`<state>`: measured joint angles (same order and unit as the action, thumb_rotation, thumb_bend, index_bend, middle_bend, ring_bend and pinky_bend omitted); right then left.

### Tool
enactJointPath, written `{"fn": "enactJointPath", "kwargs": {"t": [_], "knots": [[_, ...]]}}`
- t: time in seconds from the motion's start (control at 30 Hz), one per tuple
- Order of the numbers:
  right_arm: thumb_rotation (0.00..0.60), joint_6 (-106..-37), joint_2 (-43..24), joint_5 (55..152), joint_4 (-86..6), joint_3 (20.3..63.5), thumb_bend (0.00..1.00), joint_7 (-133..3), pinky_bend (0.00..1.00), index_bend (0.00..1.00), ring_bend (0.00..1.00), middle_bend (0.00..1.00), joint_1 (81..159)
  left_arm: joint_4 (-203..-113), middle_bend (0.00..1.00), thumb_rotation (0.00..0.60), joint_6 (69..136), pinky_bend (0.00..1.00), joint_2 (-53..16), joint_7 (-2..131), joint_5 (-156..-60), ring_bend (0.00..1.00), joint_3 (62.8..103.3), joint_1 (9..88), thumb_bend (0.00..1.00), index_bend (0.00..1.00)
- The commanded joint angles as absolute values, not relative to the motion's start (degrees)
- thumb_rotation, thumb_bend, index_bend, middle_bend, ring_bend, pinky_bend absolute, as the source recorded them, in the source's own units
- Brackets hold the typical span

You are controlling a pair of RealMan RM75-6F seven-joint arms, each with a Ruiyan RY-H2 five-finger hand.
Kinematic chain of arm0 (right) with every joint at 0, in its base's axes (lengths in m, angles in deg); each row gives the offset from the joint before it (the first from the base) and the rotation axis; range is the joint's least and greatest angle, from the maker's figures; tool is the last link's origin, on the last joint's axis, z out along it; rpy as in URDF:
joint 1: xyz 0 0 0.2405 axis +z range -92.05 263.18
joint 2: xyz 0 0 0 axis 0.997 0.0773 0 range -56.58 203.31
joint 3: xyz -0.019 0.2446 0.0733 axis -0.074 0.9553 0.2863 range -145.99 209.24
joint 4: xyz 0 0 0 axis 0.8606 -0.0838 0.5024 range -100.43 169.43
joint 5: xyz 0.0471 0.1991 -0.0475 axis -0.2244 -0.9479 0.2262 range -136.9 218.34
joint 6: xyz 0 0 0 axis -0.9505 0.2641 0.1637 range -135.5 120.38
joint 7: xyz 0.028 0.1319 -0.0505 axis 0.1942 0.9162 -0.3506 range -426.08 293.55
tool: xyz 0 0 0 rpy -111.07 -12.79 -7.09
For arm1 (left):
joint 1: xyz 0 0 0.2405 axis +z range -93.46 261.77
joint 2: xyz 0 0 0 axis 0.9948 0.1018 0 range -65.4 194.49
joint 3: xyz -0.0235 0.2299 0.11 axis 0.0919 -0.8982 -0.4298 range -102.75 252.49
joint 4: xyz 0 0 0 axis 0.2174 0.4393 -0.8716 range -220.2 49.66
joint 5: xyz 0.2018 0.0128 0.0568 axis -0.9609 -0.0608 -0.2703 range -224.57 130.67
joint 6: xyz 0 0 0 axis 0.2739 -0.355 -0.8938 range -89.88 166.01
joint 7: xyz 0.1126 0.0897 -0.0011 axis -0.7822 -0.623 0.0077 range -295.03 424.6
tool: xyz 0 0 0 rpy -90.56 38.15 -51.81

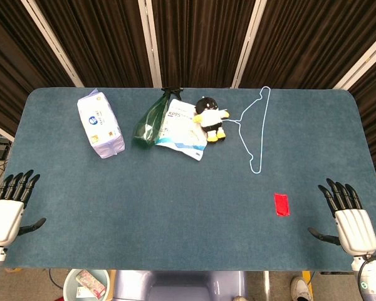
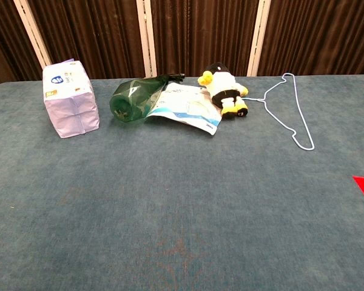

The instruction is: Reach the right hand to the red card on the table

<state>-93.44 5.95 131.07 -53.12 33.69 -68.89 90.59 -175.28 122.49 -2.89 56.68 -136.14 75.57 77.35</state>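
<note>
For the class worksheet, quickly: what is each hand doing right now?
Left hand: open, holding nothing.
Right hand: open, holding nothing.

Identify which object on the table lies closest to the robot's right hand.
The red card, flat on the blue cloth just left of the right hand; the hanger, penguin toy and packs lie farther back.

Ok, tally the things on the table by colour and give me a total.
White: 2, tissue pack and flat pouch
Green: 1, bottle
Black and white: 1, plush penguin
Light blue: 1, wire hanger
Red: 1, red card
Total: 6
</note>
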Motion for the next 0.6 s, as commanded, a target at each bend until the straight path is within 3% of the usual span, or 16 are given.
{"fn": "enactJointPath", "kwargs": {"t": [0.03,0.17,0.3,0.4,0.6], "knots": [[0.6,-93.2,5.8,130.8,-53.2,33.7,0.02,-69.2,0.0,0.12,0.0,0.0,90.7,-175.8,0.0,0.6,122.3,0.0,-2.6,56.7,-135.7,0.0,75.5,77.5,0.1,0.0],[0.6,-93.4,5.2,131.0,-53.3,33.6,0.02,-69.9,0.0,0.2,0.0,0.0,90.6,-176.2,0.0,0.6,122.3,0.0,-2.4,57.3,-135.7,0.0,75.3,77.5,0.1,0.0],[0.6,-93.7,3.1,131.8,-53.2,33.4,0.03,-70.6,0.0,0.34,0.0,0.0,90.7,-176.1,0.0,0.6,123.3,0.0,-2.4,57.4,-136.7,0.0,75.1,77.8,0.1,0.0],[0.6,-94.2,-0.3,133.1,-51.4,32.9,0.06,-71.4,0.0,0.45,0.0,0.0,90.8,-176.3,0.0,0.6,123.7,0.0,-2.3,57.8,-137.0,0.0,75.1,77.9,0.1,0.0],[0.6,-92.6,-8.2,135.2,-44.3,31.2,0.13,-75.3,0.0,0.57,0.0,0.06,91.5,-176.2,0.0,0.6,122.9,0.0,-2.6,57.4,-137.6,0.0,74.8,77.5,0.1,0.0]]}}
